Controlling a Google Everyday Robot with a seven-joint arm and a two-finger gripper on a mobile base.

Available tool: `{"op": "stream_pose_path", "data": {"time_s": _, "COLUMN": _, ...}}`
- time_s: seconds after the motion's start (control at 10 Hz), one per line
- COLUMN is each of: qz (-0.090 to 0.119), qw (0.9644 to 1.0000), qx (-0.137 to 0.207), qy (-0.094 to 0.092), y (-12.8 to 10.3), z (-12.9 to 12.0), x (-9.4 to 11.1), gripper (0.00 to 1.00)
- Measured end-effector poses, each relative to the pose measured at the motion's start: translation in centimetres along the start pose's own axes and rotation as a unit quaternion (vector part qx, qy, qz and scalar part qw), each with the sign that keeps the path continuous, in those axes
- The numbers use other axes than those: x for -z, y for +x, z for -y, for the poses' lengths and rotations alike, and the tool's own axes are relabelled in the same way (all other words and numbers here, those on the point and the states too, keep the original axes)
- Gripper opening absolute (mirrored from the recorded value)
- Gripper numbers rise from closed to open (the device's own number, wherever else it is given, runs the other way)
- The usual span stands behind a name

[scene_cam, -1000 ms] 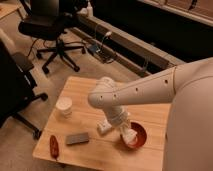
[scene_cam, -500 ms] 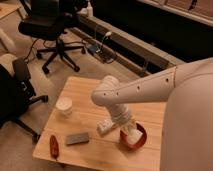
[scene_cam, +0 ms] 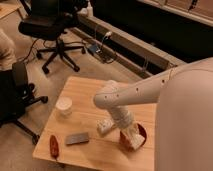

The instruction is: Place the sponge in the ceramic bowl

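The ceramic bowl [scene_cam: 140, 143] is reddish brown and stands on the wooden table [scene_cam: 90, 90] near its right front corner. My white arm reaches down from the right, and the gripper [scene_cam: 130, 135] is at the bowl's left half, inside its rim. A pale patch shows at the gripper's tip in the bowl. I cannot make out the sponge as a separate thing, and it may be hidden at the gripper.
A small white box [scene_cam: 104, 125] lies just left of the bowl. A flat grey packet [scene_cam: 77, 138], a red object [scene_cam: 53, 145] and a white cup [scene_cam: 64, 105] sit on the table's left half. Office chairs [scene_cam: 50, 25] stand on the floor behind and to the left.
The wrist has shifted slightly toward the bowl and sits a little deeper over it. The things on the table have not moved.
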Motion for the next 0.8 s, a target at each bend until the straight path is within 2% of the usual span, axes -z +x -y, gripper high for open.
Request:
{"op": "stream_pose_path", "data": {"time_s": 0.2, "qz": 0.0, "qw": 0.9998, "qx": -0.005, "qy": 0.017, "y": -0.58, "z": 0.22, "x": 0.27, "gripper": 0.8}}
{"op": "stream_pose_path", "data": {"time_s": 0.8, "qz": -0.001, "qw": 0.9997, "qx": -0.02, "qy": 0.016, "y": -0.69, "z": 0.1, "x": 0.53, "gripper": 0.8}}
